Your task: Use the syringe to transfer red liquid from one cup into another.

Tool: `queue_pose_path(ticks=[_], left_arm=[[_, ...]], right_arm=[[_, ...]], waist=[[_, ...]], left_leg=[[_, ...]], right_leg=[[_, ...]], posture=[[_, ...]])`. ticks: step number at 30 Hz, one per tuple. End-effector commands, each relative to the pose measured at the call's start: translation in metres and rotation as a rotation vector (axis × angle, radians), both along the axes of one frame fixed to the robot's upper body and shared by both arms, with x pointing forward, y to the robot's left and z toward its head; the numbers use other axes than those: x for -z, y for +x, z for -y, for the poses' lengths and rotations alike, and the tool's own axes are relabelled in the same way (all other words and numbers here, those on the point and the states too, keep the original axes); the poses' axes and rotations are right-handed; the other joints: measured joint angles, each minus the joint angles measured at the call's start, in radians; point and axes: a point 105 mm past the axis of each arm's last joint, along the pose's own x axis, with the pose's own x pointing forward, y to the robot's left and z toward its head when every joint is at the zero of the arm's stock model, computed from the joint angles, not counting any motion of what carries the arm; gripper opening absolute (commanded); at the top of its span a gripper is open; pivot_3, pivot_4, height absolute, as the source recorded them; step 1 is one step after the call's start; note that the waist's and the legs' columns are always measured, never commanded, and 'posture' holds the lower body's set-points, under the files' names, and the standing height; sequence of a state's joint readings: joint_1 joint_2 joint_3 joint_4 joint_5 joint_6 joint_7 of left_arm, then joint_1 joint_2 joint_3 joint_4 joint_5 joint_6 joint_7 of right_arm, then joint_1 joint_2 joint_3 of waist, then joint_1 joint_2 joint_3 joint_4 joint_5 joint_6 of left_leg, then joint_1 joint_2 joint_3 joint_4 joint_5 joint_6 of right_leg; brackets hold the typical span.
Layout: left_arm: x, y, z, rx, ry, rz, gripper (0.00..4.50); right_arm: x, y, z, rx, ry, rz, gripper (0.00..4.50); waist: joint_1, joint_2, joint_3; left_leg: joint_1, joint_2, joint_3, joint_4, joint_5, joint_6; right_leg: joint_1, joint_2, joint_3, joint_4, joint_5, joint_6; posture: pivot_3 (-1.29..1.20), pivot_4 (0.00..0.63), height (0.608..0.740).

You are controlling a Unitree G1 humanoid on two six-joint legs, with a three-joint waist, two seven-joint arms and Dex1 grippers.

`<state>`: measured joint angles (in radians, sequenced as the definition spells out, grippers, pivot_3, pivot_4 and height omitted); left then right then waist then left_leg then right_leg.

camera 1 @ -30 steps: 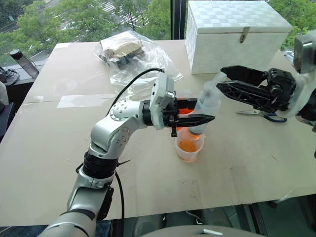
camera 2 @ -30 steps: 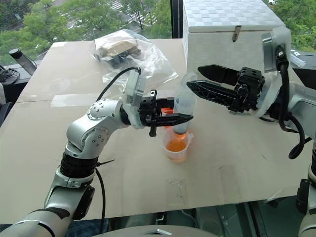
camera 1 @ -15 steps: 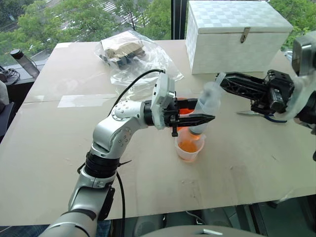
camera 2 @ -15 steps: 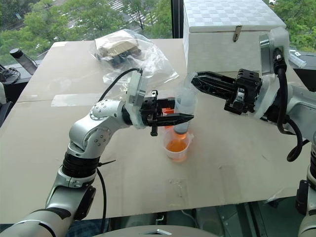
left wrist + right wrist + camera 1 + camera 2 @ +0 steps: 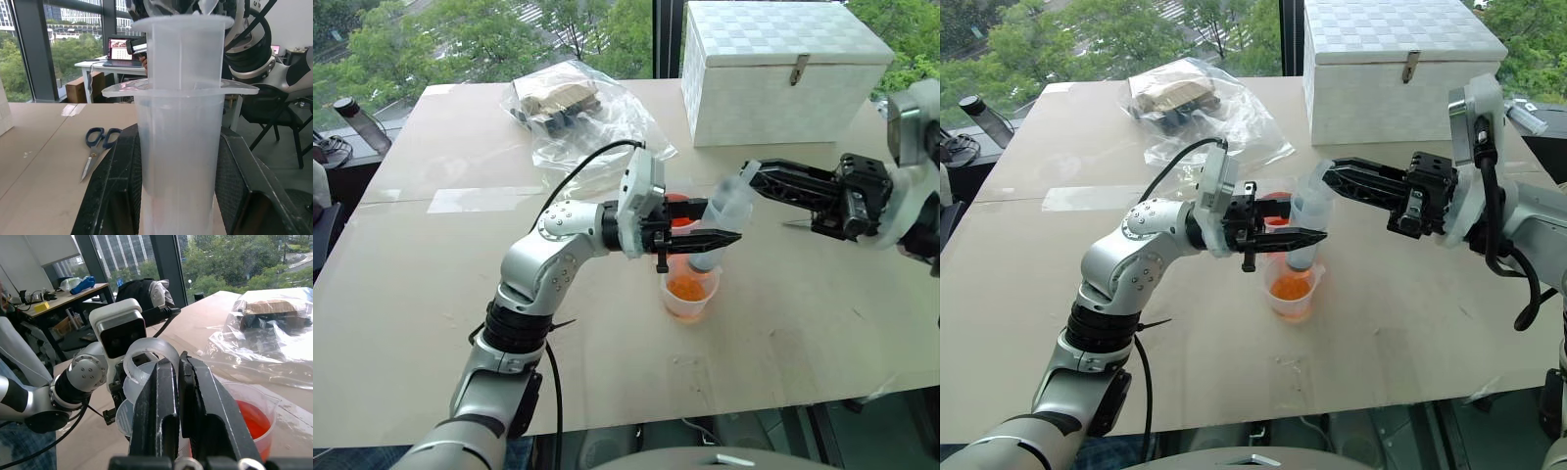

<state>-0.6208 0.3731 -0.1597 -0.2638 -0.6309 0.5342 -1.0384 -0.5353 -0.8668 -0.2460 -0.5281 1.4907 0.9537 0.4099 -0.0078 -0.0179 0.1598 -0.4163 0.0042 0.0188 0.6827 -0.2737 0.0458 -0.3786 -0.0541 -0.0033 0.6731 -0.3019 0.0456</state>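
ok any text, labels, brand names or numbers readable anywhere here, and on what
None can be read.
syringe: no scale marks or print show on the clear barrel.
white box: woven pattern and a metal latch, no lettering.
plastic bag: contents show no legible label.
laptop: screen is lit, content too small to read.

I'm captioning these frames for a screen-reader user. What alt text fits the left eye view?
The left gripper holds a clear syringe upright over a small cup of orange-red liquid, while the shut right gripper pinches the plunger top. The cup stands on a tan table, which also holds a white box, a plastic bag and scissors.
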Motion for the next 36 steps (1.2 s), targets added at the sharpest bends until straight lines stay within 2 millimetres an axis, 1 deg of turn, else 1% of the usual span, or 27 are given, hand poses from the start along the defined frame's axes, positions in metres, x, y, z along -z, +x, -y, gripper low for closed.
queue_pose_path(ticks=[1,10,14,15,17,21,24,27,29,31,33,34,36], left_arm=[[-0.025,-0.002,-0.002,-0.015,-0.088,0.070,1.38],[-0.028,-0.004,-0.003,-0.016,-0.102,0.066,1.38],[-0.028,-0.004,-0.004,-0.018,-0.103,0.066,1.38],[-0.028,-0.004,-0.004,-0.019,-0.103,0.065,1.38],[-0.029,-0.005,-0.004,-0.019,-0.104,0.064,1.38],[-0.032,-0.005,-0.005,-0.026,-0.113,0.062,1.38],[-0.036,-0.006,-0.007,-0.033,-0.120,0.062,1.38],[-0.041,-0.007,-0.012,-0.062,-0.114,0.071,1.38],[-0.049,-0.008,-0.017,-0.095,-0.123,0.078,1.38],[-0.062,-0.007,-0.030,-0.178,-0.128,0.065,1.38],[-0.070,-0.009,-0.044,-0.225,-0.113,0.028,1.38],[-0.072,-0.012,-0.051,-0.230,-0.107,0.011,1.38],[-0.073,-0.011,-0.069,-0.311,-0.068,0.002,1.38]], right_arm=[[0.022,-0.019,-0.018,-0.118,-0.086,-0.069,0.10],[0.035,-0.027,-0.023,-0.162,-0.134,-0.113,0.10],[0.033,-0.025,-0.024,-0.170,-0.112,-0.118,0.10],[0.030,-0.024,-0.023,-0.171,-0.096,-0.118,0.36],[0.022,-0.023,-0.022,-0.182,-0.053,-0.118,1.03],[0.005,-0.024,-0.013,-0.198,0.037,-0.123,2.93],[-0.003,-0.026,-0.003,-0.219,0.076,-0.137,2.93],[-0.010,-0.020,0.010,-0.192,0.128,-0.141,2.93],[-0.013,-0.017,0.021,-0.166,0.161,-0.147,2.93],[-0.008,-0.004,0.040,-0.059,0.139,-0.133,2.93],[-0.003,0.006,0.055,0.024,0.120,-0.130,2.93],[0.001,0.009,0.060,0.048,0.110,-0.131,2.93],[0.008,0.011,0.067,0.070,0.109,-0.140,2.93]], waist=[[0.000,0.000,0.000],[0.000,0.000,0.000],[0.000,0.000,0.000],[0.000,0.000,0.000],[0.000,0.000,0.000],[0.001,0.000,0.000],[0.003,0.000,0.000],[0.003,0.000,0.000],[0.003,0.000,0.000],[0.003,0.000,0.000],[0.003,0.000,0.000],[0.003,0.000,0.000],[-0.001,0.000,0.000]], left_leg=[[0.000,0.000,0.000,0.000,0.000,0.000],[0.000,0.000,0.000,0.000,0.000,0.000],[0.000,0.000,0.000,0.000,0.000,0.000],[0.000,0.000,0.000,0.000,0.000,0.000],[0.000,0.000,0.000,0.000,0.000,0.000],[0.000,0.000,0.000,0.000,0.000,0.000],[0.000,0.000,0.000,0.000,0.000,0.000],[0.000,0.000,0.000,0.000,0.000,0.000],[0.000,0.000,0.000,0.000,0.000,0.000],[0.000,0.000,0.000,0.000,0.000,0.001],[0.000,0.000,0.000,0.000,0.000,0.001],[0.000,0.000,0.000,0.000,0.000,0.001],[0.000,0.001,0.000,0.000,0.000,0.000]], right_leg=[[0.000,0.000,0.000,0.000,0.000,0.000],[0.000,0.000,0.000,0.000,0.000,0.000],[0.000,0.000,0.000,0.000,0.000,0.000],[0.000,0.000,0.000,0.000,0.000,0.000],[0.000,0.000,0.000,0.000,0.000,0.000],[0.000,0.000,0.000,0.000,0.000,0.000],[0.000,0.000,0.000,0.000,0.000,0.000],[0.000,0.000,0.000,-0.001,0.000,0.000],[0.000,0.000,0.000,0.000,0.000,0.000],[0.000,0.000,0.000,0.000,0.000,0.000],[0.000,0.000,0.000,-0.001,0.000,0.000],[0.000,0.000,0.000,-0.001,0.000,0.000],[0.000,0.001,0.000,0.000,0.000,0.000]], posture=[[0.00,0.150,0.740],[0.00,0.150,0.740],[0.00,0.150,0.740],[0.00,0.150,0.740],[0.00,0.150,0.740],[0.00,0.150,0.740],[0.00,0.150,0.740],[0.00,0.150,0.740],[0.00,0.150,0.740],[0.00,0.150,0.740],[0.00,0.150,0.740],[0.00,0.150,0.740],[0.00,0.150,0.740]])
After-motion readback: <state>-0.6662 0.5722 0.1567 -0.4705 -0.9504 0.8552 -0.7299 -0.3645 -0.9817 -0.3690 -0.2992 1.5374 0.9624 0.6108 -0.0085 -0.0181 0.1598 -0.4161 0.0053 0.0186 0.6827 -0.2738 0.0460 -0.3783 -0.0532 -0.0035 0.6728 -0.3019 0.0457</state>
